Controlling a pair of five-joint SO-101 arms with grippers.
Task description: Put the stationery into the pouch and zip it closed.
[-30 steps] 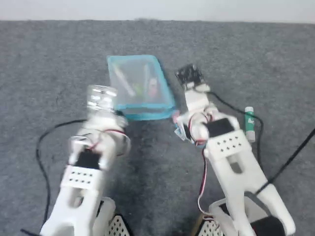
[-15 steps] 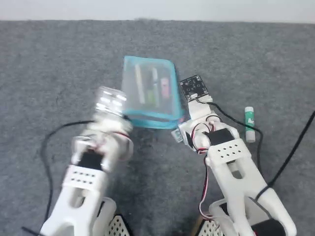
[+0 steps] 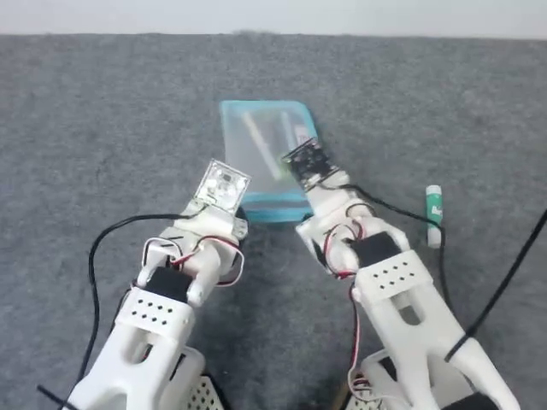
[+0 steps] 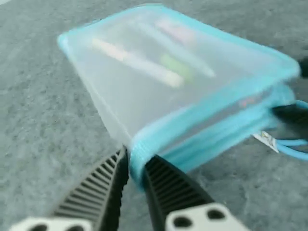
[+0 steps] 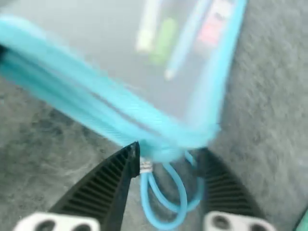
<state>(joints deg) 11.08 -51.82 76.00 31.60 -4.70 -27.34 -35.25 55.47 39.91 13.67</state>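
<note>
You have most of the stationery in: several pens (image 4: 144, 62) show through the clear side of the pouch (image 3: 256, 162), which is held with its zip edge raised off the bench (image 3: 85, 111) between the two arms. A green-and-white stick (image 3: 434, 215) lies out on the bench, well apart from the pouch on the right arm's side, so by my reading loading is not finished. Your left gripper (image 4: 136, 166) is pinched narrow on the pouch's blue corner edge. Your right gripper (image 5: 168, 156) stands wide, its fingers either side of the blue cord loop (image 5: 166, 202) at the zip end. How far the zip is drawn, I cannot tell. The bench is covered in grey felt-like matting, with a pale wall (image 3: 273, 17) along its far edge.
</note>
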